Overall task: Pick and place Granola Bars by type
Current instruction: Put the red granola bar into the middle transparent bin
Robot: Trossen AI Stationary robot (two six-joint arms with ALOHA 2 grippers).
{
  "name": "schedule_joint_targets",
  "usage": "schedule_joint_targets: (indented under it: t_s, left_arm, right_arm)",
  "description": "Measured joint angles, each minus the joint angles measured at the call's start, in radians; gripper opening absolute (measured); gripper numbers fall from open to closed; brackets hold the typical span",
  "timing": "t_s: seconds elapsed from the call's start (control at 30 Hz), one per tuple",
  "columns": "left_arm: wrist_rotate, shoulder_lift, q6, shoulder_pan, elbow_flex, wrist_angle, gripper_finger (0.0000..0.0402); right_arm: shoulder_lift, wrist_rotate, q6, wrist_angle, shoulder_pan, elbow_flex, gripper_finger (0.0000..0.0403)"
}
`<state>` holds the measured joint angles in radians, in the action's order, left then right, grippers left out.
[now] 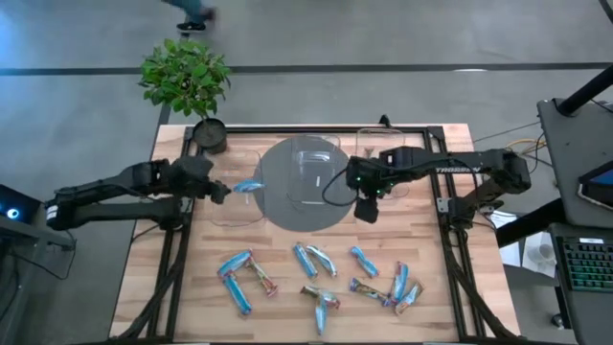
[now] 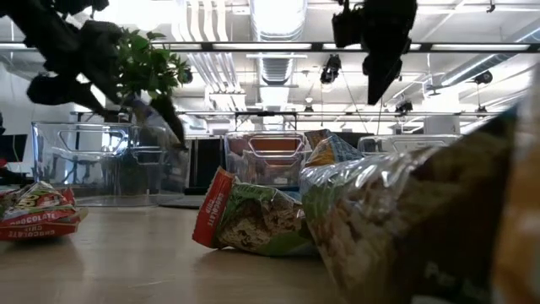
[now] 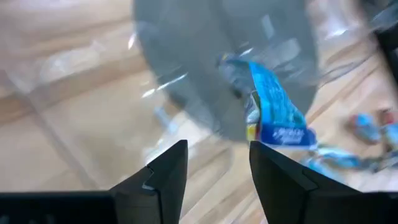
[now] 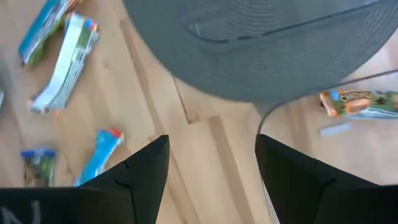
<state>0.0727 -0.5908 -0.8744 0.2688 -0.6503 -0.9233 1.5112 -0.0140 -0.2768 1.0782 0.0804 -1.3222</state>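
From overhead I see the whole table [image 1: 192,287]: my left tool [image 1: 223,192] reaches over a clear container [image 1: 235,196] at the left edge of the round grey mat [image 1: 287,206], with a light blue granola bar [image 1: 249,186] just off its tip. The left wrist camera gives what the top view cannot: the two fingers [image 3: 165,177] stand apart with nothing between them, and the blue bar [image 3: 273,112] hangs free just ahead of them, above the container's clear floor.

My right tool [image 1: 366,209] hovers at the mat's right edge. Its wrist camera shows the jaws apart and empty over bare wood, and one orange-ended bar [image 4: 360,102] lying beyond a clear container wall, which I cannot make out in the overhead view.

The rest of the granola bars [image 1: 316,278] lie scattered along the near part of the table. Only the low camera lets me read any wrapper: a red one [image 2: 38,215] at the left says "CHOCOLATE"; the print on a green-and-red wrapper [image 2: 253,221] is too small to read.

A potted plant [image 1: 187,81] stands at the far left corner.
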Motion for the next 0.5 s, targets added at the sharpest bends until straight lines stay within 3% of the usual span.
schedule_joint_targets:
  t_s: [0.2, 0.4, 0.5]
  left_arm:
    - [0.032, 0.046, 0.060, -0.033, -0.065, -0.041, 0.0156]
    - [-0.134, 0.052, 0.168, -0.034, -0.129, -0.061, 0.0156]
    - [-0.167, 0.050, 0.172, -0.034, -0.144, -0.064, 0.0156]
  right_arm:
    - [-0.002, -0.049, 0.092, -0.032, -0.020, 0.010, 0.0226]
    - [0.070, -0.124, 0.230, -0.062, -0.095, 0.014, 0.0229]
    - [0.123, -0.127, 0.226, 0.002, -0.141, 0.014, 0.0230]
